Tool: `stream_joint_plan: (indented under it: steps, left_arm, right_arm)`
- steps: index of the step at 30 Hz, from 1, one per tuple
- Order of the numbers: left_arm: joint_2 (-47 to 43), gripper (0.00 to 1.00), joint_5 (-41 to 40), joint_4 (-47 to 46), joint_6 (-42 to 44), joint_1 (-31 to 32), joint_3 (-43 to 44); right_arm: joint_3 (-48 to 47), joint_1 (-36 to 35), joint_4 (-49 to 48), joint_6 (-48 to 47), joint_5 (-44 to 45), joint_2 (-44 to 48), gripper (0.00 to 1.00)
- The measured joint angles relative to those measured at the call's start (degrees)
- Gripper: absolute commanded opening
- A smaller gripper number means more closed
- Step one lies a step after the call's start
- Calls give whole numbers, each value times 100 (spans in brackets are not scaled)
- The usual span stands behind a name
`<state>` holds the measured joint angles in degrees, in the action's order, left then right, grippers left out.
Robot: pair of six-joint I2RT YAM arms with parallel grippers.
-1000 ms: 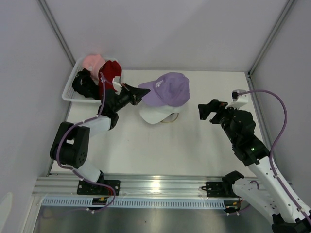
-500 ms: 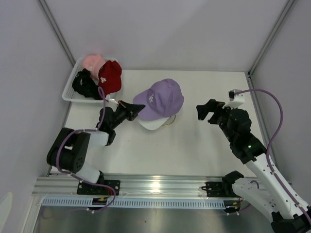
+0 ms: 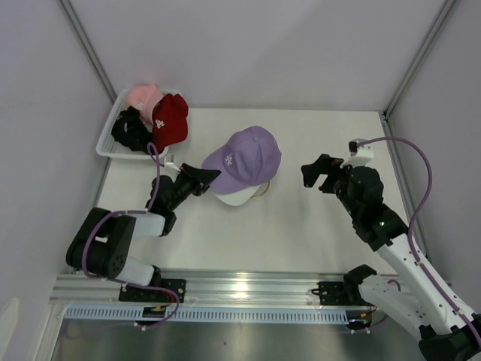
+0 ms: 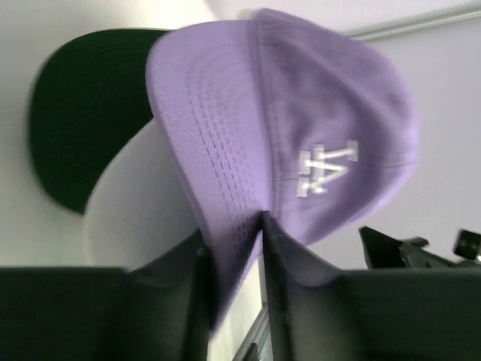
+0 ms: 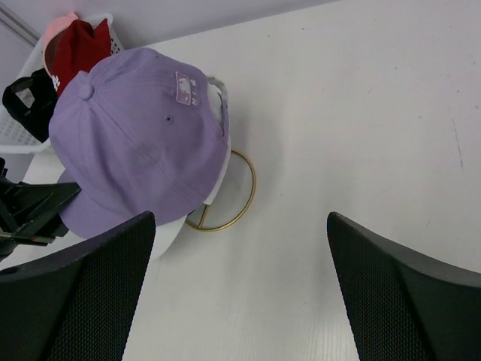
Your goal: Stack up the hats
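Observation:
A lavender cap (image 3: pixel 246 153) lies over a white cap (image 3: pixel 235 196) on a gold wire stand at the table's middle. My left gripper (image 3: pixel 208 173) is opening on the lavender cap's brim. In the left wrist view the brim (image 4: pixel 225 188) sits loose between my parting fingers (image 4: pixel 231 229), and the white brim (image 4: pixel 139 207) and a dark brim (image 4: pixel 75 113) show behind it. My right gripper (image 3: pixel 316 171) is open and empty to the right of the caps. Its view shows the lavender cap (image 5: pixel 139 143) and the stand's ring (image 5: pixel 239 197). Red (image 3: pixel 170 117), pink (image 3: pixel 141 95) and black (image 3: pixel 126 132) caps sit in the basket.
The white mesh basket (image 3: pixel 106 137) stands at the far left corner, against the left wall; it also shows in the right wrist view (image 5: pixel 16 129). Walls close the table on the left, back and right. A metal rail runs along the near edge.
My left gripper has pulled toward the near side and lowered, bringing the lavender cap down and slightly left over the white cap. My right gripper has drifted slightly left.

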<state>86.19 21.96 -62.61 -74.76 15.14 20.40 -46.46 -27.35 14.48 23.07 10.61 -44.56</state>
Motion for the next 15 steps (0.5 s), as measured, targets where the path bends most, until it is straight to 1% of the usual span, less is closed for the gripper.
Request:
stream_joint_plan:
  steps: [1, 3, 4, 5, 8, 9, 10, 11, 13, 15]
  left_arm:
    - [-205, 40, -63, 341, 177, 0, 2]
    - [-544, 69, -149, 1137, 568, 0, 39]
    - [-710, 88, -212, 1602, 761, 0, 90]
    - [-890, 99, -280, 2124, 977, 0, 188]
    - [-1471, 100, -625, 3923, 1569, -31, 798]
    - [-1635, 100, -732, 4352, 1755, -52, 1001]
    - [-1891, 100, -933, 5066, 2059, -116, 1338]
    - [-2061, 100, -1067, 5510, 2245, -179, 1572]
    - [-2450, 100, -1366, 6467, 2697, -490, 2157]
    - [-2651, 99, -1561, 7309, 3130, -986, 2848]
  right_arm:
    - [0, 0, -2, 4, -26, -31, 100]
    - [0, 0, -4, 24, -59, -81, 99]
    - [0, 0, -9, 24, -74, -96, 99]
    - [0, 0, -22, 24, -83, -109, 99]
    - [-11, 0, -35, -13, -83, -173, 100]
    - [-31, 0, -31, -46, -79, -216, 99]
    - [-66, 0, -9, -96, -57, -291, 100]
    - [-92, 0, -4, -127, -48, -343, 99]
    - [-160, 7, 26, -203, -4, -459, 100]
    - [-262, 28, 90, -247, 57, -575, 100]
